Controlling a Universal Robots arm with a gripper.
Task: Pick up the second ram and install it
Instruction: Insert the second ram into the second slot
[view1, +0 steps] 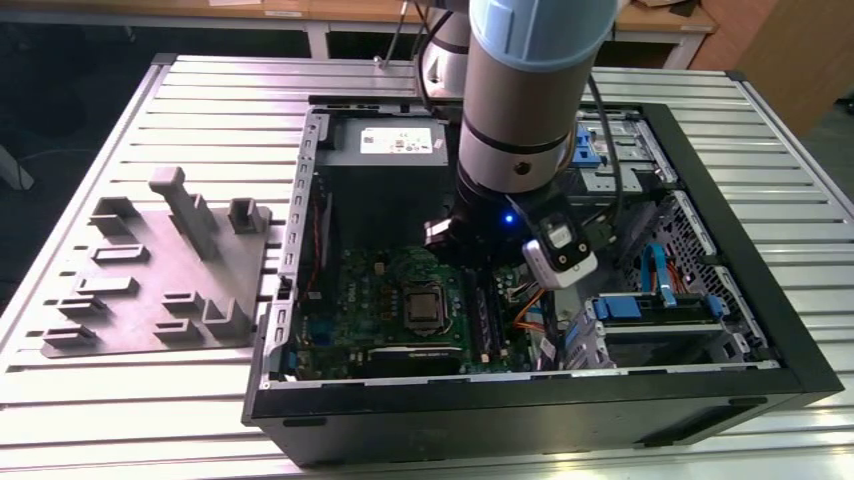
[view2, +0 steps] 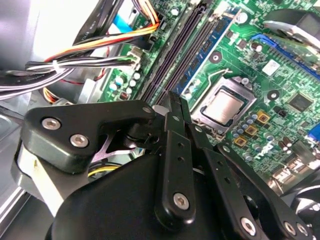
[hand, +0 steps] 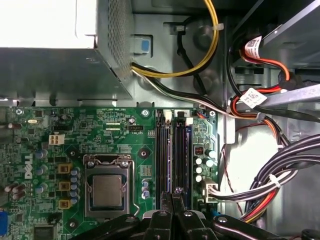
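Holding nothing between the closed tips of the claw (view2: 176, 114). Hanging over the long black memory slots (hand: 172, 155), lined up along their length, around the middle. Impossible to tell whether touching a slot or held just above one.

Sitting just beside the slots: the CPU socket (hand: 106, 191), its square metal lid bare, on the green motherboard (hand: 60, 165). Running along the other side of the slots: bundled black, white, red and orange cables (hand: 280, 175), with yellow and black wires curving out of the power supply.

Reaching down from above in the exterior view: the grey and pale blue arm (view1: 534, 90), its wrist with a small blue light low inside the open computer case (view1: 534, 410), over the board to the exterior view's right of the CPU socket. Lying outside the case, at the exterior view's left: a grey plastic tray (view1: 147, 270) with upright blocks, well apart from the claw, on the ribbed metal tabletop (view1: 134, 400).
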